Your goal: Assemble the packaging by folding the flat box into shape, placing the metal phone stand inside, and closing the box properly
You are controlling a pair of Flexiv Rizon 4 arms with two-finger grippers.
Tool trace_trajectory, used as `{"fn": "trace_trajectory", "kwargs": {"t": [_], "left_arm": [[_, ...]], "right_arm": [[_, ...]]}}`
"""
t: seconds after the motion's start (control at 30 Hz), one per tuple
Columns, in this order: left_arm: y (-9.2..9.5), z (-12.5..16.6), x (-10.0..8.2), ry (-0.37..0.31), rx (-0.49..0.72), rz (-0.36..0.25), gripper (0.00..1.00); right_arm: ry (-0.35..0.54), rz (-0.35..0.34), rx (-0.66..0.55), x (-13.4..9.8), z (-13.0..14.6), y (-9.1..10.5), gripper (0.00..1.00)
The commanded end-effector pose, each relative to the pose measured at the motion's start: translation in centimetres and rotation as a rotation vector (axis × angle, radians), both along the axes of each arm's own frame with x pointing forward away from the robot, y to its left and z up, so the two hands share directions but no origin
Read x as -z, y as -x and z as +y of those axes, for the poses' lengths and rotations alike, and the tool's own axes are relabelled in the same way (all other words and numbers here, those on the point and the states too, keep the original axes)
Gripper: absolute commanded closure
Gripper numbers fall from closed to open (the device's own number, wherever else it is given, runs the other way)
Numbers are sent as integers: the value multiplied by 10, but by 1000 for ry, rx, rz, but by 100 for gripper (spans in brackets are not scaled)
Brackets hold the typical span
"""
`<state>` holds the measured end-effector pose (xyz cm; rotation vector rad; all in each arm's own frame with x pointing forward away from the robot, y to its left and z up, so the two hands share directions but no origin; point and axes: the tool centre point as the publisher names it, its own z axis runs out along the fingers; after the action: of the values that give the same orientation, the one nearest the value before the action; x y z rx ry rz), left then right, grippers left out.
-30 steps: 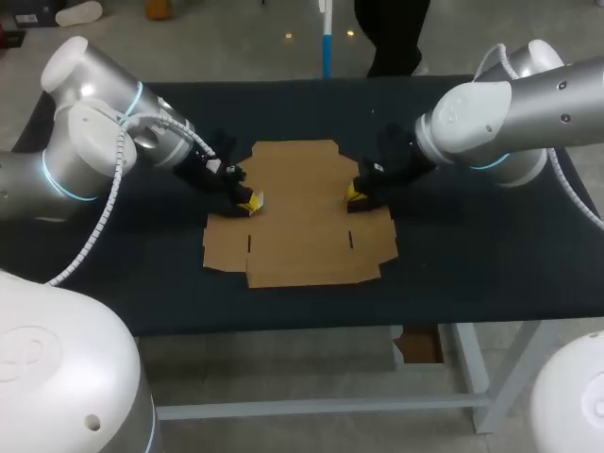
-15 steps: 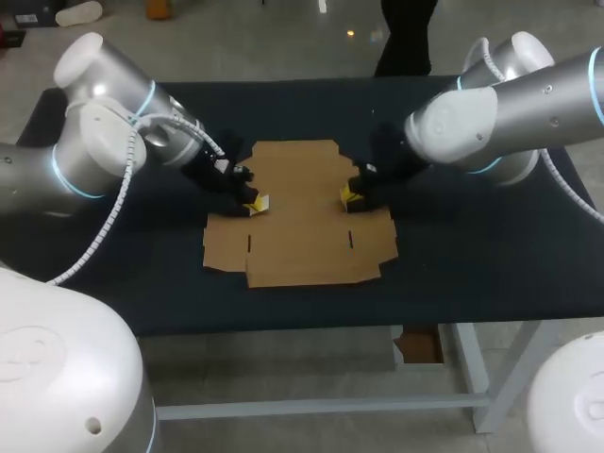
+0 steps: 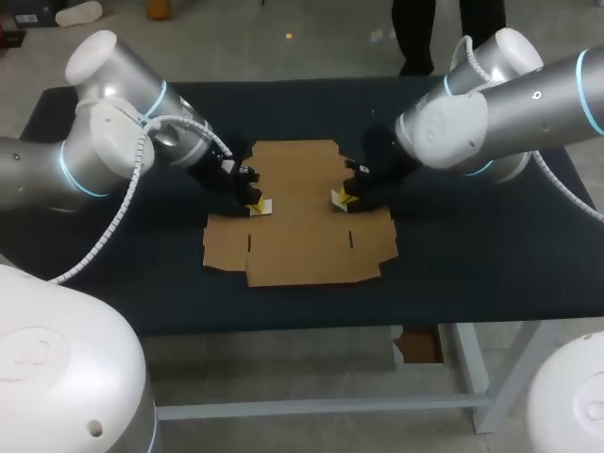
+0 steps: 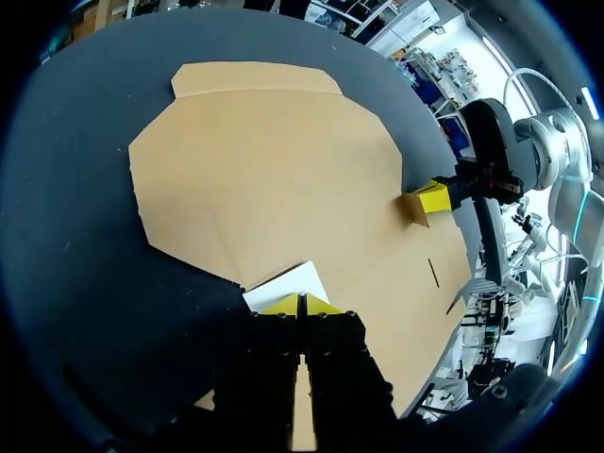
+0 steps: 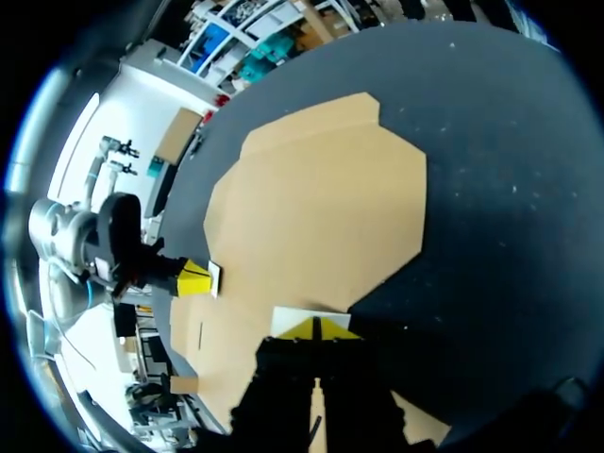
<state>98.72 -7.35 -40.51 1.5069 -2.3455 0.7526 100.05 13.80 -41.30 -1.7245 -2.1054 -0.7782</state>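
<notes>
As both arms edged inward, we saw our left gripper (image 3: 252, 201), yellow tips pressed together, tip up a small white-faced flap (image 3: 265, 205) at the 9 o'clock edge of the flat brown cardboard box (image 3: 297, 236) lying between them; our right gripper (image 3: 341, 197), tips likewise together, did so at 3 o'clock. Folding had begun.

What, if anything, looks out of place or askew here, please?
Nothing damaged or spilled. The flat box lies flat, except two small side flaps lifted, showing white, at the left gripper and right gripper.
</notes>
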Motion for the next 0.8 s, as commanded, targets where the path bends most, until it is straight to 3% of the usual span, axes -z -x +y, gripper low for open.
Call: {"fn": "trace_trajectory", "kwargs": {"t": [0.03,0.8], "left_arm": [[-2,-2,2,-12,-3,5,100],[-2,-1,10,-39,-20,32,100]], "right_arm": [[10,10,-4,3,4,-4,100],[76,44,-5,19,11,-2,100]]}}
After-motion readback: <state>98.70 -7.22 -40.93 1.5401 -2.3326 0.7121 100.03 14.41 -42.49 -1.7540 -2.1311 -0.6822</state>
